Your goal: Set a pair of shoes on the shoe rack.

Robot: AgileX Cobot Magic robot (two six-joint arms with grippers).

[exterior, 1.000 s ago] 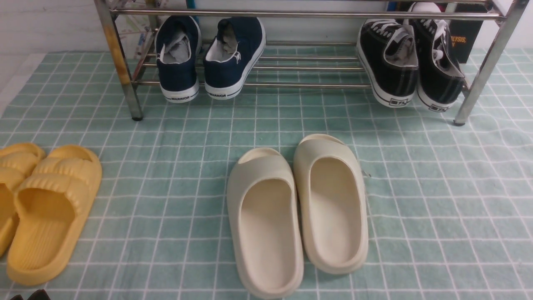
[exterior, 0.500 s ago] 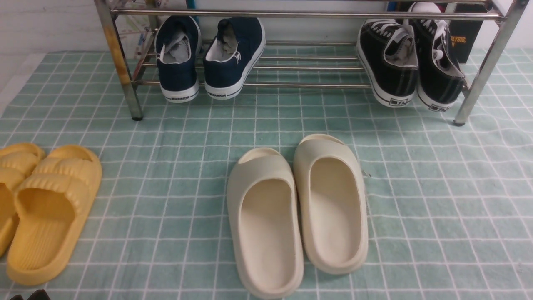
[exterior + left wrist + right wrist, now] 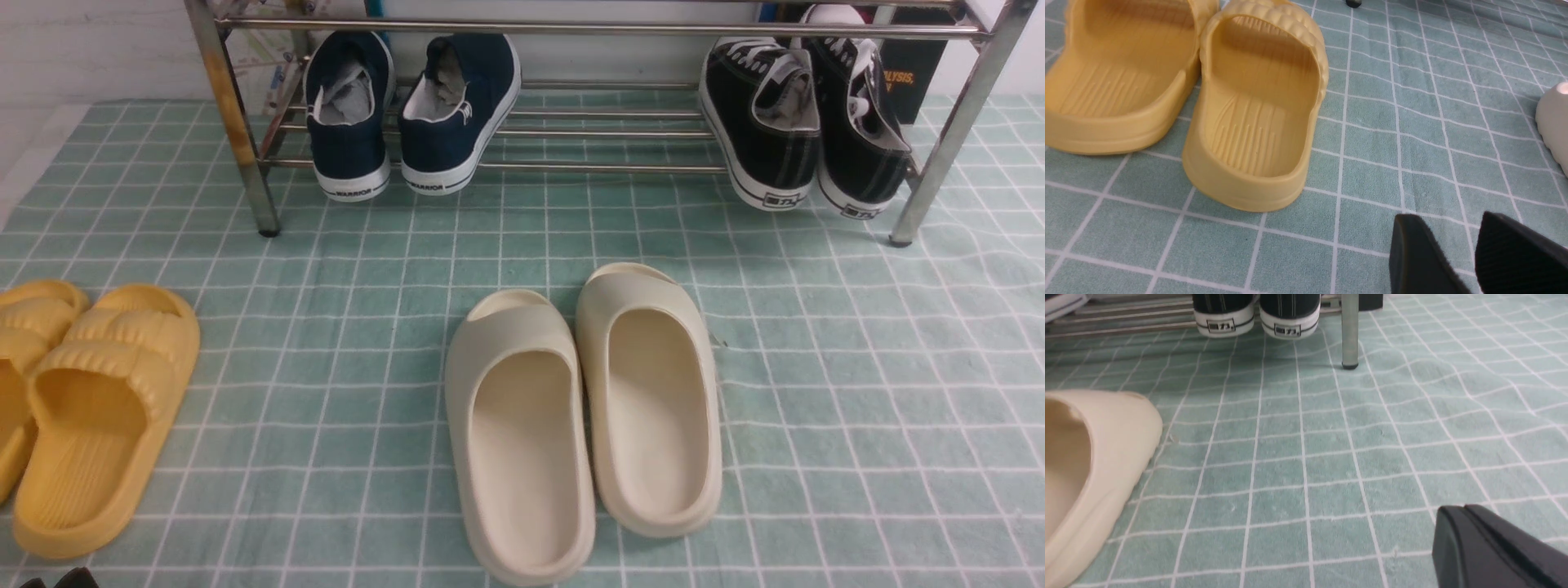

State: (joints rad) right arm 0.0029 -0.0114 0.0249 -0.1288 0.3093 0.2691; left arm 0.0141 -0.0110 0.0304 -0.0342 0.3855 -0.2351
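Fingers [image 3: 1425, 253] of the left gripper [image 3: 1474, 253] parted, right gripper [image 3: 1470, 539] pinched closed, both empty.
Black sneakers [image 3: 804, 122] sit far ahead on the shoe rack [image 3: 947, 139], heels facing back, nearer the right arm.

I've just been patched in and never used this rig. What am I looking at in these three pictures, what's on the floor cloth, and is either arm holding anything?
It is a robot with two arms. The wide picture looks forward from between them; the other two come from a camera on each wrist. The left gripper has its jaws apart above the green checked cloth, near the yellow slides. The right gripper is shut and holds nothing. The cream slides lie mid-cloth. On the chrome shoe rack, low shelf, stand navy sneakers at the robot's left and the black sneakers at its right, so that pair is already placed.
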